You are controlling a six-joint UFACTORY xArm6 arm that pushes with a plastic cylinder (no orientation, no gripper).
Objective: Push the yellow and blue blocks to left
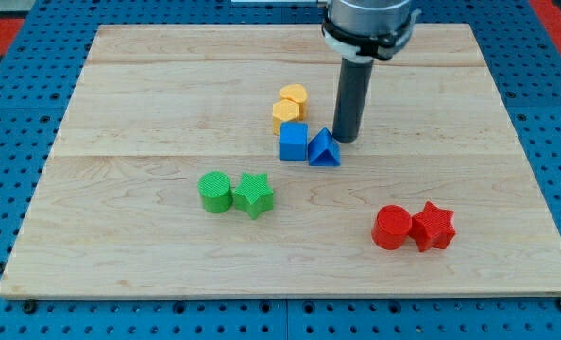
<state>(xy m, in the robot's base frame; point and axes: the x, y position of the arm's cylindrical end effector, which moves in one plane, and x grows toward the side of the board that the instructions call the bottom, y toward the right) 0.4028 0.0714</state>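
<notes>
Red blocks, a cylinder [391, 228] and a star [433, 226], sit nearest, toward the board's [120, 94] bottom right corner, with a green cylinder [215, 192] and green star [254, 195] further left. Near the middle cluster the yellow blocks [290, 106], blue cube [294, 142] and blue triangle [324, 148]. The arm has no gripper; its tip [347, 140] stands just right of the triangle. A steady, centred leftward push should keep the four together.
</notes>
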